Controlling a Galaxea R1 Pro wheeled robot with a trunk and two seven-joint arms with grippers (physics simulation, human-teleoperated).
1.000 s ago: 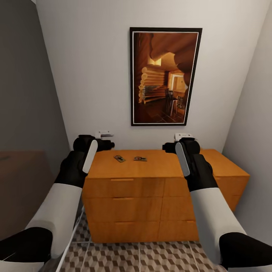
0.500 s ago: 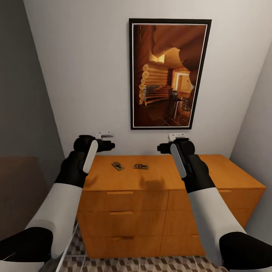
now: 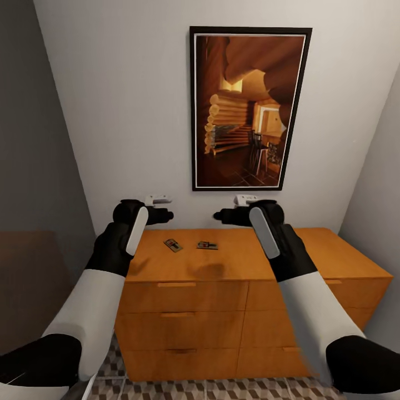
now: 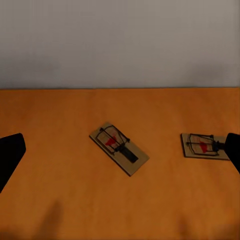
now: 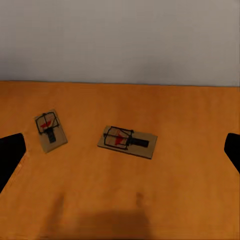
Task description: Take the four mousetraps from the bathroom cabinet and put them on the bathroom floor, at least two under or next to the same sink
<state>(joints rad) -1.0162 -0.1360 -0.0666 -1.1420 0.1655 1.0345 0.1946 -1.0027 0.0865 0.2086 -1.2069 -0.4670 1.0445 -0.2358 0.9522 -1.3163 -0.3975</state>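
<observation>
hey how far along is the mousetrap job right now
Nothing looks done yet. Two mousetraps, one and another, lie on top of the cabinet, untouched. In hand: both the left gripper and right gripper hover above the cabinet top, jaws open and empty. Left: carrying traps to the floor by a sink.

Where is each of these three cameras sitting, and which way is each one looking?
Head view: on the robot's head, looking forward and down at the cabinet, the picture above it; both arms and the left claw and right claw show.
Left wrist view: by the left claw, facing the cabinet top; dark fingertips at the edges.
Right wrist view: by the right claw, facing the same top; dark fingertips likewise.
Shared: all three show the same two mousetraps, the tilted mousetrap and the straighter mousetrap.
</observation>
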